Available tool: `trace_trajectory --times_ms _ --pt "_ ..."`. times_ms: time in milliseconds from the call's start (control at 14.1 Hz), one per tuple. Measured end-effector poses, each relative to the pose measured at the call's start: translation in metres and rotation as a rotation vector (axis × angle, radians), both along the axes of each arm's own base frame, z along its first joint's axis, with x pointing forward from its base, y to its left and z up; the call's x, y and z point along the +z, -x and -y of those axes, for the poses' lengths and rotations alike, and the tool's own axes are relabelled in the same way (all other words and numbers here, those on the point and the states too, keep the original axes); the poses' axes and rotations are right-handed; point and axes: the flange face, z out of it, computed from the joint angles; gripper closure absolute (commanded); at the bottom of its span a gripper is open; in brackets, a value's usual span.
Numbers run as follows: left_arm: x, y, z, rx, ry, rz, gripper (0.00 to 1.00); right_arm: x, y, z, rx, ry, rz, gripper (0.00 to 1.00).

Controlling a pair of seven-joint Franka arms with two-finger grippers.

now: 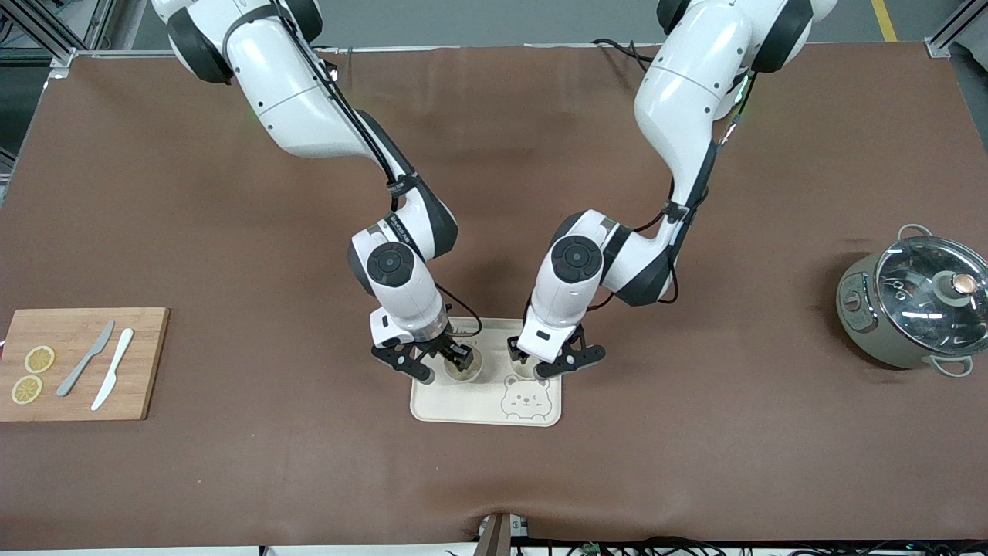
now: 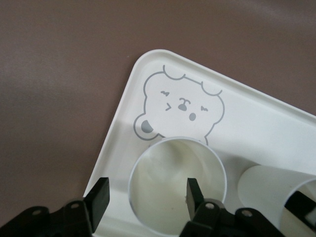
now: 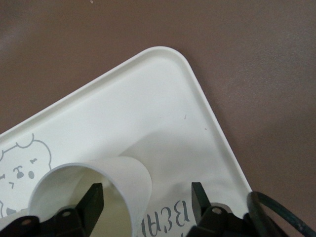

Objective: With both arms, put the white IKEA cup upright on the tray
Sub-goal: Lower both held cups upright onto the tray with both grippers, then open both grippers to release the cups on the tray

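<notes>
The brown desk is largely bare around the tray, which is set near its middle. Two white cups are stood upright on the tray. One cup wall is straddled, unclenched, by each of the left pincer and right pincer.

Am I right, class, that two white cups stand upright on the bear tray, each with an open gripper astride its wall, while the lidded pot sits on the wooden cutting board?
Not quite. The front view shows the lidded pot on the bare table at the left arm's end; the cutting board holds lemon slices and two knives. The rest stands.
</notes>
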Motion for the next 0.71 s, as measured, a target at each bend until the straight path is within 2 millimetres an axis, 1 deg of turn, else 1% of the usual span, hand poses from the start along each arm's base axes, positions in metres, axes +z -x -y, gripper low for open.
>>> trace_trajectory --times_ms 496,709 --pt "0.050 0.004 -0.005 0.003 -0.025 -0.036 0.31 0.004 -0.002 -0.001 0.008 0.004 0.012 0.00" --pt "0.089 0.004 -0.016 0.005 -0.043 -0.053 0.32 0.010 -0.004 -0.003 0.010 0.002 0.020 0.00"
